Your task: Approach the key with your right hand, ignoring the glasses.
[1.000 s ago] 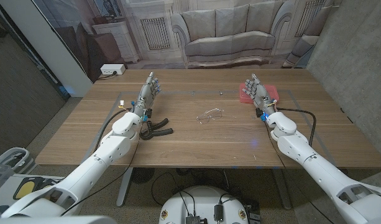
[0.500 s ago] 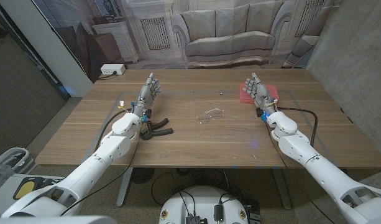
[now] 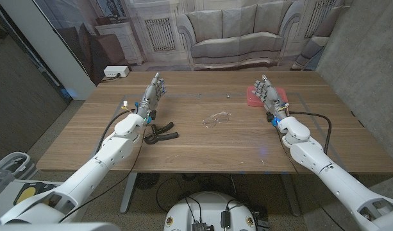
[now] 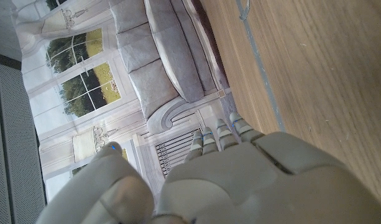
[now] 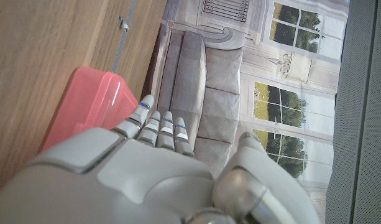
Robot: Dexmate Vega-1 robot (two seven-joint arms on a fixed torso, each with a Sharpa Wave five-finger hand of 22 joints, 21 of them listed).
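A small metal key (image 3: pixel 228 96) lies far out on the wooden table (image 3: pixel 202 151), left of my right hand and beyond the glasses; the right wrist view shows this key (image 5: pixel 123 24) too. Clear-framed glasses (image 3: pixel 217 118) lie at mid-table. My right hand (image 3: pixel 267 95) stands at the right, fingers stretched out and holding nothing, well apart from the key. In its own wrist view, the right hand (image 5: pixel 128 174) shows its palm. At the left my left hand (image 3: pixel 152 93) stands likewise with fingers extended and nothing in it. The left hand (image 4: pixel 240 180) shows its palm in its wrist view.
A pink box (image 3: pixel 276 96) sits right behind my right hand; the right wrist view shows the box (image 5: pixel 84 106) under the fingertips. A black tool (image 3: pixel 161 133) lies beside my left forearm. A white power strip (image 3: pixel 116 72) stands on the table's far left corner.
My right hand has shifted slightly to the right. The left hand, glasses and key have stayed where they were.
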